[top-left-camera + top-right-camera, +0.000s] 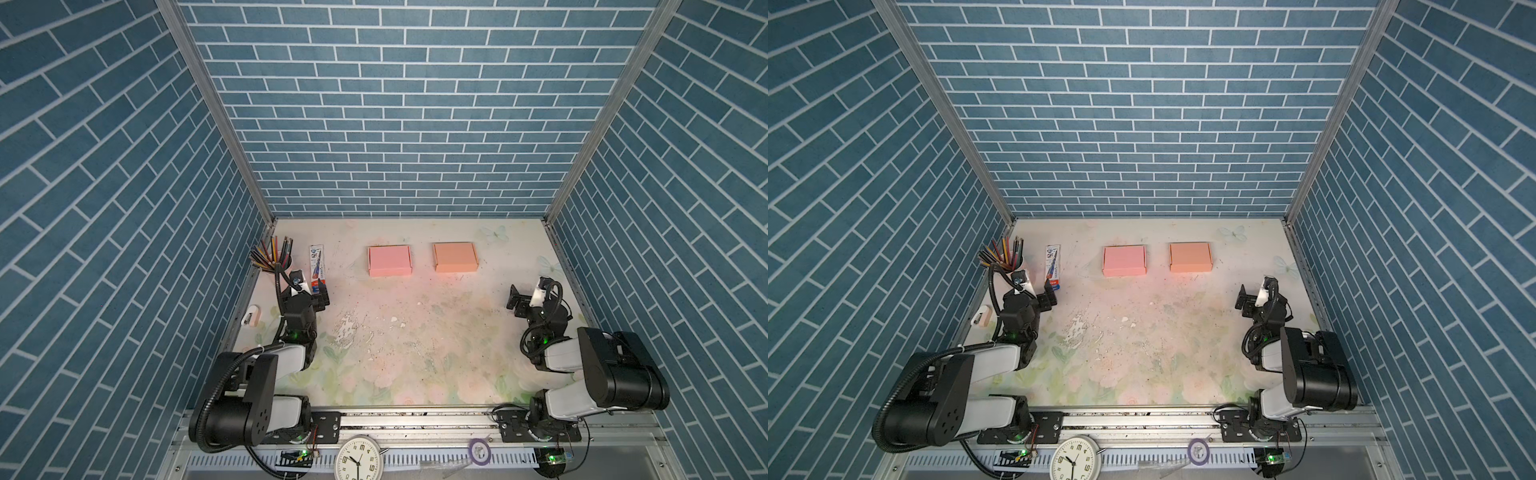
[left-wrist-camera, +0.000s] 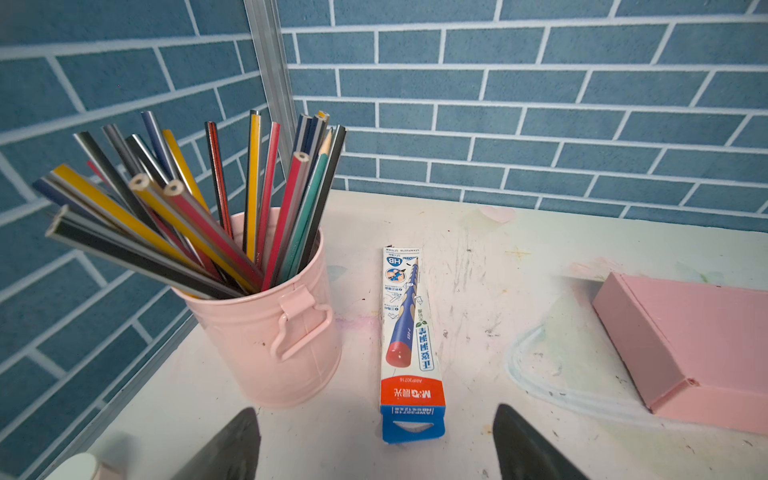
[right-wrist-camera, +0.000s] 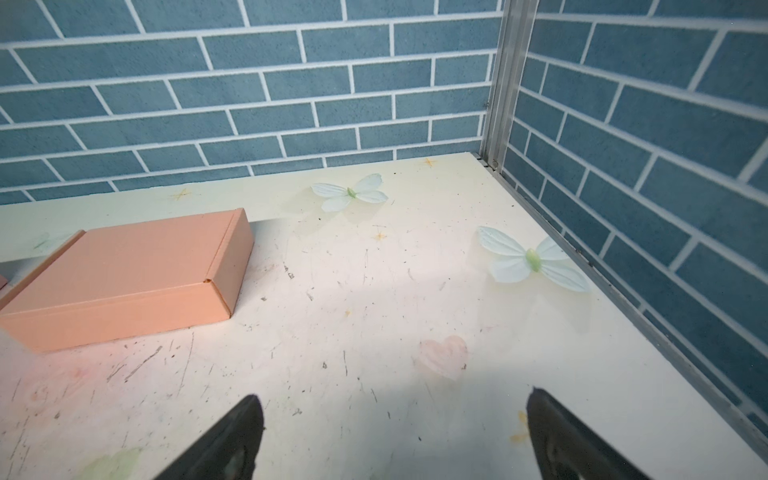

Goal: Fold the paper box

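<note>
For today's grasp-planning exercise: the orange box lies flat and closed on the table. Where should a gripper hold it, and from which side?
Likely the orange box across its shorter span, near to far wall, right gripper from above: it lies flat, nothing fits underneath.

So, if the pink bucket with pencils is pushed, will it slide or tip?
Pushed near the rim it may well tip: the pink bucket narrows toward its base, and the pencils lean far out to one side. Pushed low, it would probably slide, since the table looks smooth. The pencils stand loose, so some might spill.
</note>
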Action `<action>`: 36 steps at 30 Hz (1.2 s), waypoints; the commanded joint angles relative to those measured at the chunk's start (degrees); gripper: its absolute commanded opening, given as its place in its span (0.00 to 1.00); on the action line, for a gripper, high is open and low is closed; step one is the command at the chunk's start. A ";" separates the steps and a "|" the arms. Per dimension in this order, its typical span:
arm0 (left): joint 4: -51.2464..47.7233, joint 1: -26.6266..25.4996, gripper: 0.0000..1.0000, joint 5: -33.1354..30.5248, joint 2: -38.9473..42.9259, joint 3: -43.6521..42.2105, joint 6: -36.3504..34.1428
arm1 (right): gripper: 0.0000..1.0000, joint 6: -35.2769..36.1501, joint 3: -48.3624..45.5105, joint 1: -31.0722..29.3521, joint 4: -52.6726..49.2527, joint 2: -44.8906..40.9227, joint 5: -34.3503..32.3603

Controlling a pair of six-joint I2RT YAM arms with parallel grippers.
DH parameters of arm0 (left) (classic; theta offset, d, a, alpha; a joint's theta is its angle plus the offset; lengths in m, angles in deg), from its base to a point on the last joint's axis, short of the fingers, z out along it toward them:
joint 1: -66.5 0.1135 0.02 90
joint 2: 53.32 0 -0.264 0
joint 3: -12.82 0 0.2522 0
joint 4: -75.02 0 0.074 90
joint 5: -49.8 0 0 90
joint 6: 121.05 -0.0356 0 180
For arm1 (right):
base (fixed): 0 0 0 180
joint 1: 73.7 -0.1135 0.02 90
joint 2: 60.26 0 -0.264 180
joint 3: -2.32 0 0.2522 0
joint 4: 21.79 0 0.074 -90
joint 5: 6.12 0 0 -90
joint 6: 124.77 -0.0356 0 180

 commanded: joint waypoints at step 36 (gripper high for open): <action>13.95 -0.12 0.88 1.47 -9.87 -0.20 -3.81 | 0.99 1.88 3.12 0.25 1.49 1.77 -0.25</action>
